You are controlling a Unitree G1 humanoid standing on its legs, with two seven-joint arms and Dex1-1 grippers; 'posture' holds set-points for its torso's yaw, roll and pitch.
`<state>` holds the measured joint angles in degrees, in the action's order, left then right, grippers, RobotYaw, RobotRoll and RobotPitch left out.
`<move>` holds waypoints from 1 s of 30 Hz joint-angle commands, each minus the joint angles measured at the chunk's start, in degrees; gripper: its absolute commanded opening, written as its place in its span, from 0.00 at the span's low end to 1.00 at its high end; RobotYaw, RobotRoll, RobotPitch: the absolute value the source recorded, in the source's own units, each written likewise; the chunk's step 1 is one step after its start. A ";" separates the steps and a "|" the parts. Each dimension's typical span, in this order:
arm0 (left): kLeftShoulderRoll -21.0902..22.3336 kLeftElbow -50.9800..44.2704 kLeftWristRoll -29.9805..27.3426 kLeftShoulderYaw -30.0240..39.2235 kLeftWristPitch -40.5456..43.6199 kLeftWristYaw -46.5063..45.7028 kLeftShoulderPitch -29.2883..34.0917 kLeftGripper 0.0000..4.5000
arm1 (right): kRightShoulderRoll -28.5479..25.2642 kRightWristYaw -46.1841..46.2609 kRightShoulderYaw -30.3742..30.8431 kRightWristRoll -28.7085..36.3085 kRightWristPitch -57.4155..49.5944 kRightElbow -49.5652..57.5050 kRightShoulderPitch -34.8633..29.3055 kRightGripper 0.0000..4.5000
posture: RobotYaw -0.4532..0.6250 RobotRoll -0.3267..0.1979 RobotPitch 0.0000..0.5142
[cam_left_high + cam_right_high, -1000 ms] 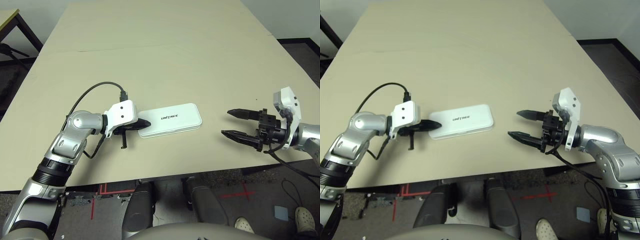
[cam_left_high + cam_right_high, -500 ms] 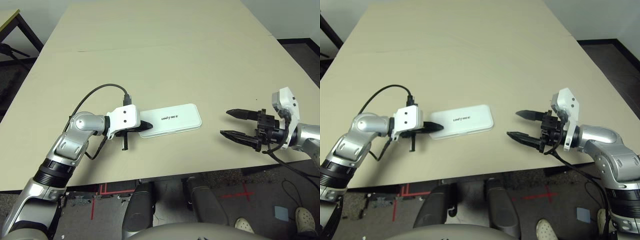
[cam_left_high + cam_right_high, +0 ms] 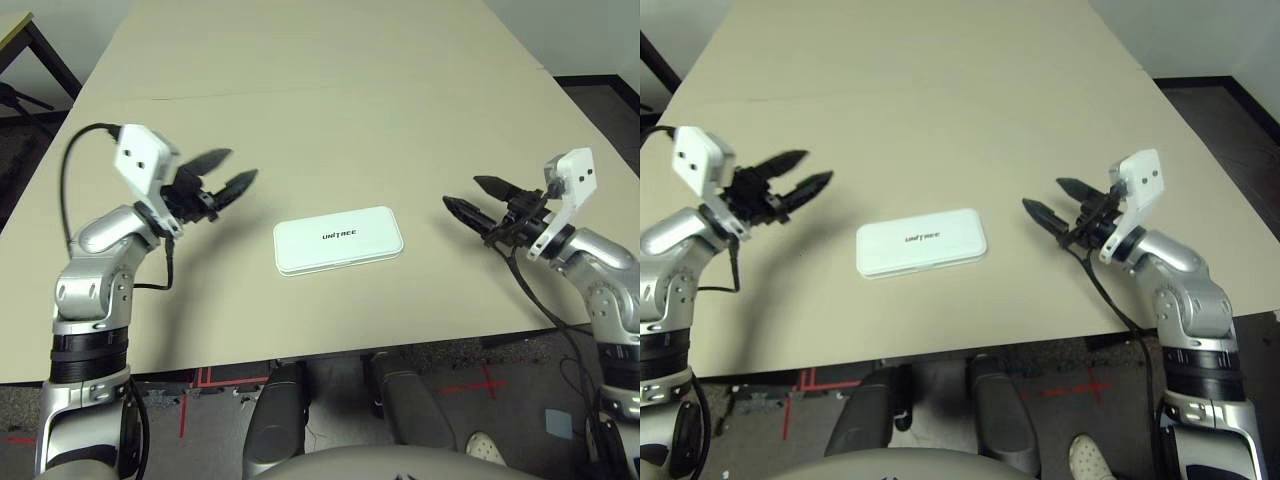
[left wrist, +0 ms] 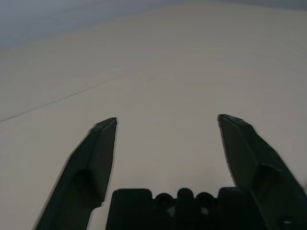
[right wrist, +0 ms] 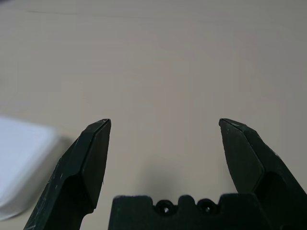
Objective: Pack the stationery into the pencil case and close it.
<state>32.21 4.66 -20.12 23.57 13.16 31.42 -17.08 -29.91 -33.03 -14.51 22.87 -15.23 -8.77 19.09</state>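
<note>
pencil case (image 3: pixel 339 240) closed, 2 grippers apart

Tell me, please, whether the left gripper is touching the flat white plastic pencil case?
Apart. The left eye view shows the left gripper raised well clear of the flat white plastic pencil case, bare table between them.

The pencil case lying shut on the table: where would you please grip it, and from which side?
Probably by its short ends: the pencil case lies flat, closed, long side across. The open left claw could pinch the left end, low from that side.
</note>
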 commanded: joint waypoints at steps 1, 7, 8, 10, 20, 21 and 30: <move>-0.35 7.76 2.15 3.68 -5.88 -4.66 1.85 1.00 | 0.85 3.28 -1.83 -2.79 5.61 -6.63 1.31 1.00 | 0.33 0.62 0.35; 0.65 18.25 2.82 5.34 -12.76 -6.87 1.58 1.00 | 1.19 8.13 -3.80 -5.22 12.75 -15.22 4.46 1.00 | 0.33 0.62 0.33; 0.98 20.36 3.07 5.38 -14.32 -6.91 1.04 1.00 | 1.23 8.71 -3.96 -5.45 13.75 -16.21 4.78 1.00 | 0.33 0.62 0.33; 1.70 24.58 3.30 5.44 -16.93 -7.25 -0.54 1.00 | 1.24 9.60 -4.14 -5.76 15.18 -17.80 5.21 1.00 | 0.33 0.62 0.32; 2.17 29.57 2.27 3.78 -19.89 -6.29 -5.83 1.00 | 0.40 12.26 -5.58 -6.24 18.98 -23.25 6.75 1.00 | 0.32 0.62 0.33; 2.04 29.36 2.25 3.66 -19.86 -6.34 -5.91 1.00 | 0.40 12.41 -5.59 -6.28 19.24 -23.67 6.96 1.00 | 0.32 0.62 0.33; 1.65 25.50 1.51 3.23 -18.16 -6.73 -4.81 1.00 | 0.77 13.85 -5.63 -6.38 20.93 -24.35 8.38 1.00 | 0.32 0.62 0.36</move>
<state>34.04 31.68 -18.07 26.91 -5.84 24.74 -22.97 -29.08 -19.81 -18.95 16.74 4.82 -32.52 27.38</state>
